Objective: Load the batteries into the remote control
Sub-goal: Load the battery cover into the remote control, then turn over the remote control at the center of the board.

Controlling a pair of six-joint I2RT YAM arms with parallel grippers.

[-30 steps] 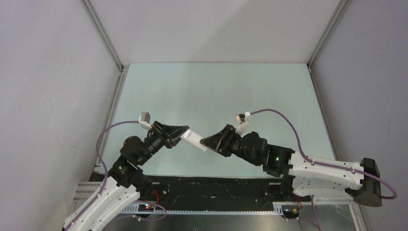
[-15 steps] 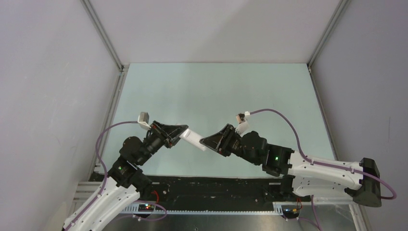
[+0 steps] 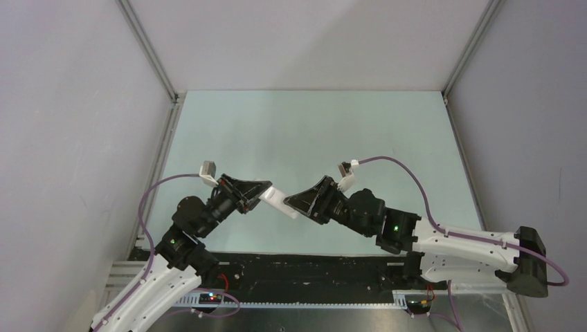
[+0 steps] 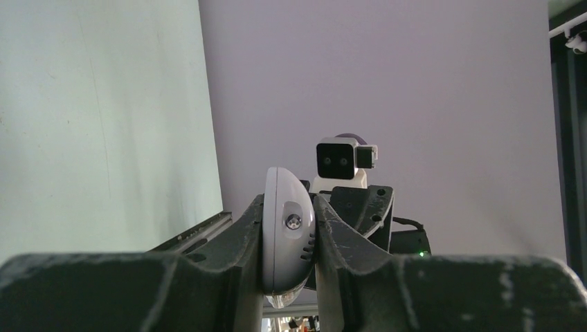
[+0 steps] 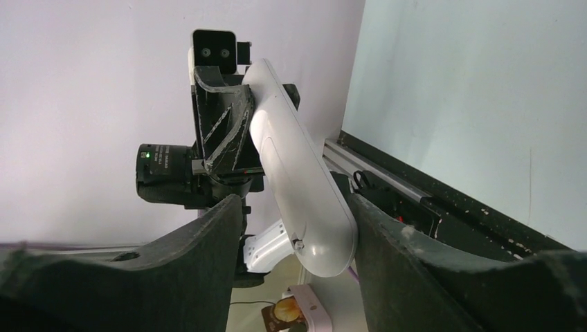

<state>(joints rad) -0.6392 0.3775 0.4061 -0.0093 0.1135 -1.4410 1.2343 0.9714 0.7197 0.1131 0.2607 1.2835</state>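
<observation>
The white remote control [image 3: 279,200] hangs above the table between the two arms. My left gripper [image 3: 266,193] is shut on one end of it; in the left wrist view that end [image 4: 286,228] is pinched edge-on between the fingers [image 4: 289,207]. My right gripper [image 3: 293,202] stands open around the other end. In the right wrist view the remote's smooth back [image 5: 297,173] lies against the right-hand finger, with a wide gap to the left-hand finger [image 5: 208,235]. The right gripper [image 5: 294,225] does not clamp it. The batteries are out of view.
The pale green table top [image 3: 311,131] stretches behind the arms, walled in by grey panels and metal rails [image 3: 163,152]. A black strip with cable trunking [image 3: 304,270] runs along the near edge between the arm bases.
The right gripper's jaws have spread wider and slid a little further left over the remote's end. The left gripper still holds the remote in about the same spot.
</observation>
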